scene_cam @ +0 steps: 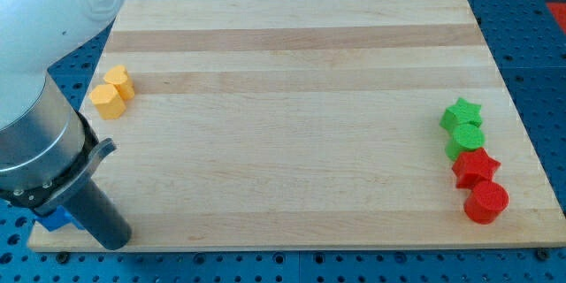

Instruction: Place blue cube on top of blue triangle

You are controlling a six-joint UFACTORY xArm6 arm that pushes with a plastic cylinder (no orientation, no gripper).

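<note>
My arm fills the view's left side, and its dark rod slants down to my tip [115, 242] at the bottom left corner of the wooden board [292, 71]. A blue block [55, 220] peeks out just left of the rod at the board's bottom left edge. The arm hides most of it, so I cannot make out its shape. A second blue block shows in part right beside it, against the rod.
Two yellow blocks [119, 81] [107, 102] touch each other near the left edge. At the right edge, a green star [462, 113], a green rounded block [466, 142], a red star [476, 167] and a red cylinder [486, 202] sit close together in a column.
</note>
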